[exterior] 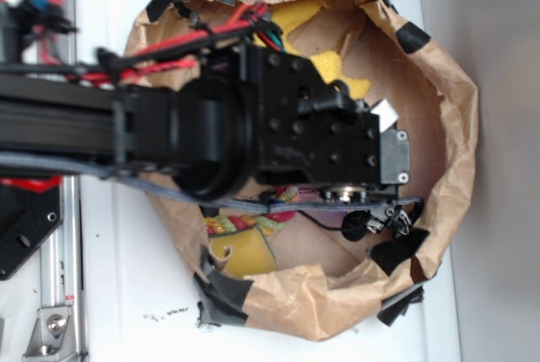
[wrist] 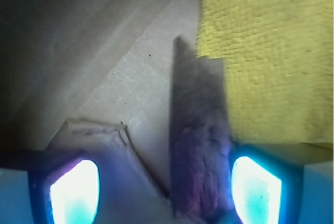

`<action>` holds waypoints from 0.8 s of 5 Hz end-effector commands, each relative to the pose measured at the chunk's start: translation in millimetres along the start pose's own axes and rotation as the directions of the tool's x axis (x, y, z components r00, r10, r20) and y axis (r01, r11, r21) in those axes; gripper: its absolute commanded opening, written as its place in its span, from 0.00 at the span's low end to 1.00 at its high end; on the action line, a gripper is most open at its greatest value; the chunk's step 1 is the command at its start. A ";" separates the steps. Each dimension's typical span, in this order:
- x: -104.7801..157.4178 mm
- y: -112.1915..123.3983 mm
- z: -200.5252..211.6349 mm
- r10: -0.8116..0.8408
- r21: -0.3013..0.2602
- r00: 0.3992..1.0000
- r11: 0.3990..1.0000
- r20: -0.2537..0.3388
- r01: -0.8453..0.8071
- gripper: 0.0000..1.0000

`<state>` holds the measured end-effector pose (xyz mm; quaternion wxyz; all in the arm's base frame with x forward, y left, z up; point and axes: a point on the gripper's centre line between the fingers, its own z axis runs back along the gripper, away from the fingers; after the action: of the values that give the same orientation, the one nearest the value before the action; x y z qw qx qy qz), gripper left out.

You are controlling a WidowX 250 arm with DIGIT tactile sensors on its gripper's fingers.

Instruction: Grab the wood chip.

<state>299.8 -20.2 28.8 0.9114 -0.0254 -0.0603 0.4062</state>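
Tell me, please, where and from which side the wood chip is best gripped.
Probably across its narrow width at the wider near end, coming straight down from above. The wood chip lies flat on the cardboard floor, its long axis running away from the gripper, whose open jaws already flank that end. The yellow cloth borders its right edge.

wood chip: rough, matt | cloth: nubby yellow | paper wall: crinkled brown, matt
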 end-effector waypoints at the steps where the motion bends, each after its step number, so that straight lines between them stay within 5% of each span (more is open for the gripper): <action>1: 11.1 23.6 -0.1 -0.093 0.007 0.991 0.996 0.096 0.093 1.00; 2: 11.7 39.1 -3.7 -0.140 0.003 0.987 0.990 0.079 0.140 0.90; 3: 10.4 45.0 -13.1 -0.174 0.016 0.984 0.985 0.043 0.173 0.00; 4: 8.7 41.1 -18.9 -0.219 0.024 0.976 0.976 0.011 0.219 0.00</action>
<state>281.3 -1.7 11.9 0.9507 -0.0115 -0.0724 0.3014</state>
